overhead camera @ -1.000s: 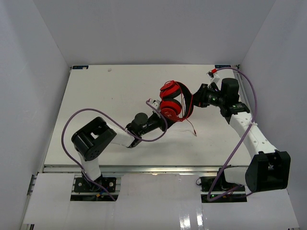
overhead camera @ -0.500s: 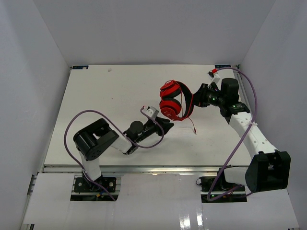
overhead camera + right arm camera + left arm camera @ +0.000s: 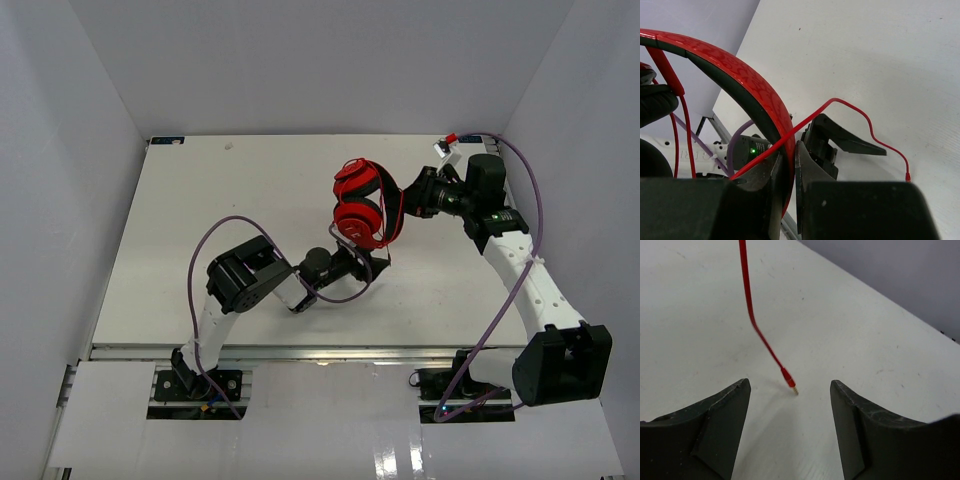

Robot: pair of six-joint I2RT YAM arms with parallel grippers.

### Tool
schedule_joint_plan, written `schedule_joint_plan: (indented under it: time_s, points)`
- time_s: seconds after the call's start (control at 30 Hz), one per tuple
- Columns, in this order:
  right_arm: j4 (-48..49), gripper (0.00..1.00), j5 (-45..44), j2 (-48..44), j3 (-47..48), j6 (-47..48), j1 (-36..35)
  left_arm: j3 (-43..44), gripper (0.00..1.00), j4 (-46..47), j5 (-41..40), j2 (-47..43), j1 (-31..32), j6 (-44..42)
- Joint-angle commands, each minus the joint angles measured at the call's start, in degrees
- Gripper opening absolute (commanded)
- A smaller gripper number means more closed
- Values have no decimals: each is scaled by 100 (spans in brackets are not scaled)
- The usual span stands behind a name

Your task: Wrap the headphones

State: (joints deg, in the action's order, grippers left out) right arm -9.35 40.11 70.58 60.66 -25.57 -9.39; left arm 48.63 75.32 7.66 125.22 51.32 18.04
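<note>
- Red headphones [image 3: 362, 205] hang above the surface [image 3: 200, 200], headband [image 3: 740, 80] pinched by my right end effector [image 3: 407, 200].
- My left end effector [image 3: 374, 262] is spread, low over the surface; the cord plug [image 3: 789, 384] sits between its fingers [image 3: 715, 425], ungripped.

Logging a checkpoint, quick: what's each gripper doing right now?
Left gripper: open, holding nothing.
Right gripper: shut on the headband of the headphones.

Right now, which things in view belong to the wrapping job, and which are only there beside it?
Belong to the job: the headphones, headband clamped in the right gripper; their red cord, its plug just ahead of the open left gripper.
Only there: the purple cables on the arms; the table; the walls.
</note>
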Motion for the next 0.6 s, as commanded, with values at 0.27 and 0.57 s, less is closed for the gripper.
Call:
schedule_joint_plan:
  time_s: [0.27, 0.57]
  points:
    - [142, 8, 403, -270, 128, -346, -10, 957, 93, 883, -1058, 179, -52, -180]
    - [161, 8, 417, -351, 51, -343, -10, 1282, 8, 616, -1062, 211, -131, 18]
